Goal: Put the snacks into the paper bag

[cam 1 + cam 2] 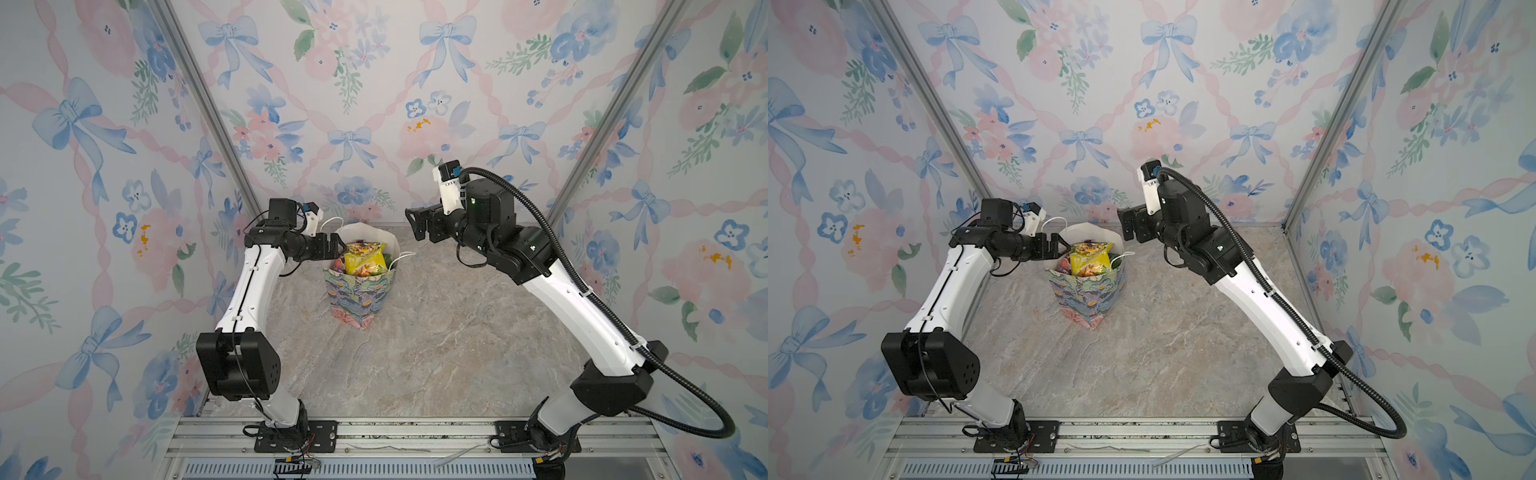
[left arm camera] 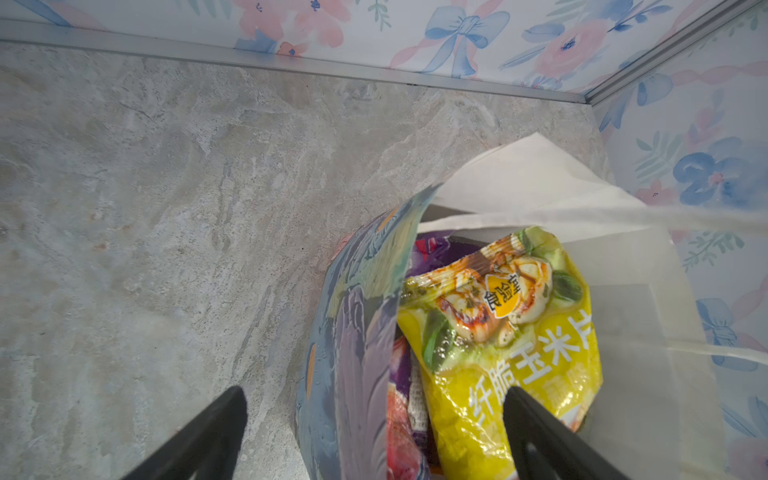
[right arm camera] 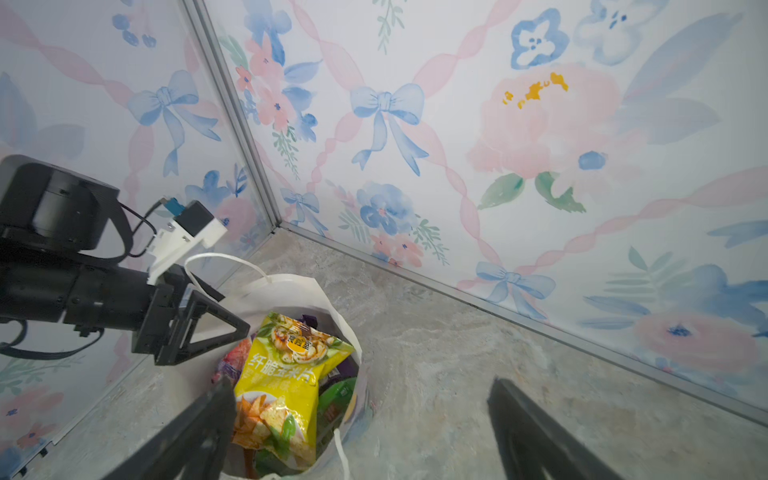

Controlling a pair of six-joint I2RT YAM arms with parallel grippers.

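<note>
Left wrist view: left gripper [image 2: 374,395] is standing wide apart astride the wall of the paper bag [image 2: 357,332], gripping nothing; right gripper [image 3: 361,386] is hovering nearby, equally spread, empty

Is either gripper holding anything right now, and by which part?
Nothing is held. The left gripper is open at the rim of the paper bag; the right gripper is open and empty.

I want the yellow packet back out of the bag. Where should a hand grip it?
Probably its top seal: the yellow packet leans upright on the other snacks in the paper bag, that edge uppermost. Come from straight above, pinching across its flat faces; the bag's walls close off the sides.
</note>
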